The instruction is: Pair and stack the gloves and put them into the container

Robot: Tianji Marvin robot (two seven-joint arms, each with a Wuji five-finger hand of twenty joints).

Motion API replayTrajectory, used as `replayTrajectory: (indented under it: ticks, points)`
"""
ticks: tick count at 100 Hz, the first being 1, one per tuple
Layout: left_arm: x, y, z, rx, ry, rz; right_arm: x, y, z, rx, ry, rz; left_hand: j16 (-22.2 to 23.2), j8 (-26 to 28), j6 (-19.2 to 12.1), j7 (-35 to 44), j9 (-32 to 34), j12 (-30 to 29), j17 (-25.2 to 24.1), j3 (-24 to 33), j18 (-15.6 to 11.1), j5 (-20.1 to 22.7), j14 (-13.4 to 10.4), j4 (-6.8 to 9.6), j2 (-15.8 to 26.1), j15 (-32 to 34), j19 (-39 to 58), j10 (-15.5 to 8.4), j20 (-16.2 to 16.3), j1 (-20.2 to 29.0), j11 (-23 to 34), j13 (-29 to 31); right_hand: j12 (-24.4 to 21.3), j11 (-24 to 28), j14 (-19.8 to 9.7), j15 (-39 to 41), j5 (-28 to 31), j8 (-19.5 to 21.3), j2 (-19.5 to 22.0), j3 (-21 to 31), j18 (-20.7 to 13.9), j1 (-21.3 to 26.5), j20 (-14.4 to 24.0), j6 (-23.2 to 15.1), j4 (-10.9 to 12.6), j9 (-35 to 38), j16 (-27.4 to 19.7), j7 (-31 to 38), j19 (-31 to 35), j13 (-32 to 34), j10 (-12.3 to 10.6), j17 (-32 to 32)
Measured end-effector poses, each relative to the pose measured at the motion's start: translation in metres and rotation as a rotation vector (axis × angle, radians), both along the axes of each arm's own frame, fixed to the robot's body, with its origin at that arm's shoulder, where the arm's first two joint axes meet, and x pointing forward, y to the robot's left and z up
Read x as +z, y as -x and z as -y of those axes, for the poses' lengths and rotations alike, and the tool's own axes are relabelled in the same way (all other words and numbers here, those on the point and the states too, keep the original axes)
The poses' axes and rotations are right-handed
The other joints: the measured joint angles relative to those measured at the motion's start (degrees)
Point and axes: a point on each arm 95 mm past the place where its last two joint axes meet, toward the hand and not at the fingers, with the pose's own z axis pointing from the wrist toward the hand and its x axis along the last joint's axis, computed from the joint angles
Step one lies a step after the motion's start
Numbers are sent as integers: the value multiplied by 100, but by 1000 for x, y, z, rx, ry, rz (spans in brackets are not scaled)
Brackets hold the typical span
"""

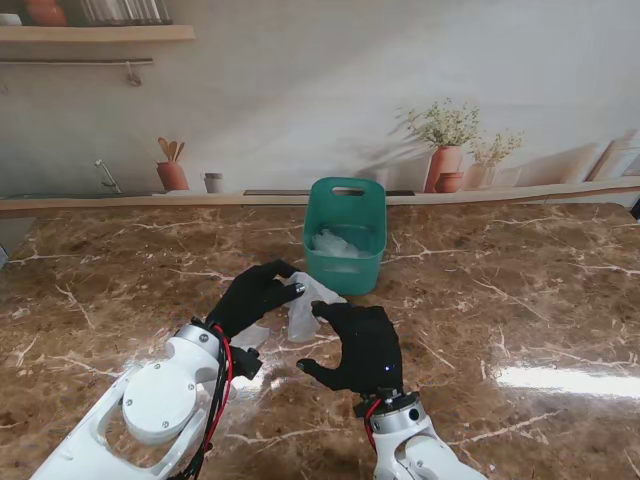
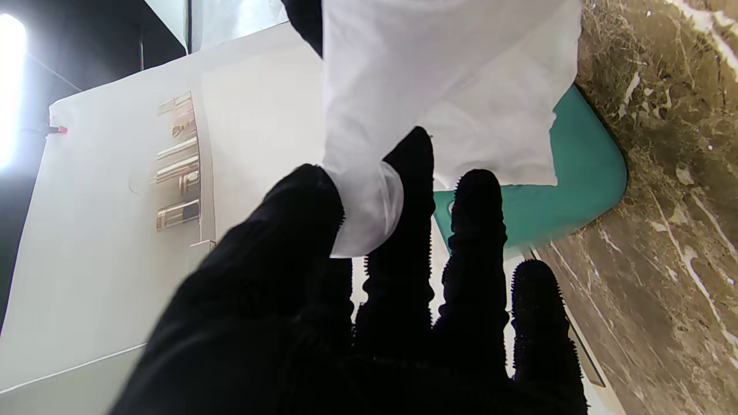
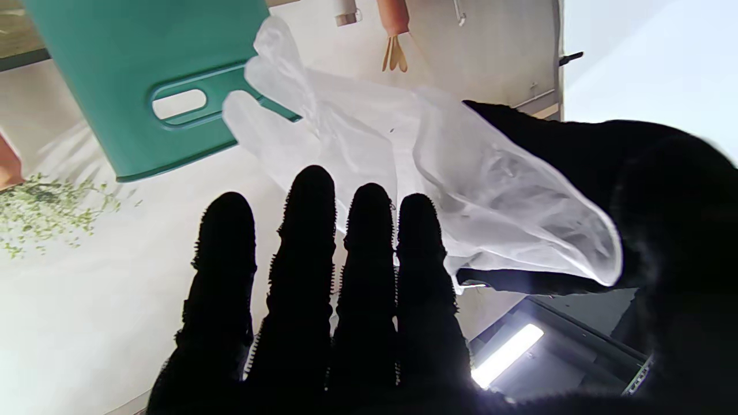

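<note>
The brown marble-patterned table (image 1: 120, 270), glossy and veined with white, fills the lower two thirds of the stand view. At the centre of the frame stands the green plastic container (image 1: 345, 200), a rounded-corner bin with a slot handle in its far wall and crumpled translucent gloves (image 1: 338, 244) lying inside.

Just below it in the frame, a thin white glove (image 1: 303, 308), filmy and wrinkled, hangs between the two black knitted hands, close to the container's near wall and outside it. The left hand (image 1: 252, 296) is clamped on the glove: in the left wrist view its nubbed thumb and finger pinch the rolled cuff (image 2: 369, 210). The right hand (image 1: 362, 345), at lower centre, is cupped with fingers together but not closed; in the right wrist view its four fingers (image 3: 308, 230) stand straight, and whether they touch the glove I cannot tell.
</note>
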Motion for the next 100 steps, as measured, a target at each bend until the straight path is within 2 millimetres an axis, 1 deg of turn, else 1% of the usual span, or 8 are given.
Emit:
replayTrajectory:
  ticks: [37, 44, 54, 61, 66, 72, 82, 100]
  points:
    - [2, 7, 3, -8, 71, -32, -5, -8, -7, -43, 41, 14, 1, 1, 22, 11, 0, -22, -4, 1, 0, 0, 7, 0, 0, 67, 0, 0, 0, 0, 1, 0, 0, 268, -3, -84, -770, 655, 122, -357, -74, 161, 114, 201, -1, -884, -4, 77, 75, -607, -1, -236]
    - [3, 8, 4, -11, 64, -28, -5, -9, -7, -45, 31, 23, 2, 1, 22, 13, 0, -22, -4, 1, 0, 0, 7, 0, 0, 67, 0, 0, 0, 0, 2, 0, 0, 324, -3, -62, -622, 817, 587, -666, -105, 462, 148, 11, 2, -742, -6, 325, 86, -596, -1, -234]
    - [3, 8, 2, -6, 54, -21, -2, -9, -4, -44, 15, 49, 2, 1, 24, 29, 0, -22, -4, 1, 0, 0, 7, 0, 0, 67, 0, 0, 0, 0, 2, 0, 0, 311, -5, 11, -212, 853, 1581, -1690, -147, 1242, 150, -420, 18, -450, -29, 579, 153, -529, -49, -179]
    - [4, 7, 0, -1, 39, -13, -1, -9, -1, -41, 2, 62, 2, 1, 25, 44, 0, -23, -4, 1, 0, 0, 8, 0, 0, 68, 0, 0, 0, 0, 2, 0, -35, 262, -46, 75, 69, 571, 2151, -2421, -170, 1591, 163, -704, 16, -187, -45, 705, 219, -402, -78, -117]
    - [4, 7, -1, 2, 26, -5, 0, -9, 1, -38, -10, 72, 2, 1, 27, 51, 0, -23, -4, 1, 0, 0, 8, 0, 0, 68, 0, 0, 0, 0, 2, 0, -105, 212, -60, 112, 349, -38, 2637, -3457, -204, 2295, 214, -995, 16, 79, -46, 919, 303, -254, -109, -9]
    - [4, 6, -1, 5, 21, -3, 2, -8, 4, -41, -20, 95, 2, 1, 27, 55, 0, -23, -4, 1, 0, 0, 8, 0, 0, 68, 0, 0, 0, 0, 2, 0, -173, 206, -77, 177, 931, -618, 2800, -4072, -215, 2944, 216, -1266, 26, 504, -53, 1447, 466, 8, -152, 152]
    - [3, 6, -4, 7, 21, -8, 7, -7, 10, -49, -7, 165, 2, 1, 34, 58, 0, -23, -6, 1, -4, 0, 9, 0, 0, 69, 0, 1, 0, 0, 3, 0, -221, 240, -121, 232, 1390, -1264, 2813, -4196, -252, 3495, 216, -1315, 7, 1030, -57, 1891, 679, 389, -260, 395]
    - [-1, 8, -7, 15, 18, -20, 20, -13, 23, -57, -17, 179, 15, 1, 47, 62, 0, -23, -7, 1, -9, 0, 9, 0, 0, 69, 0, 2, 0, 0, 11, 0, -221, 224, -121, 282, 1583, -1505, 2476, -4227, -271, 3568, 216, -1257, 9, 1380, -58, 2173, 818, 577, -282, 625]
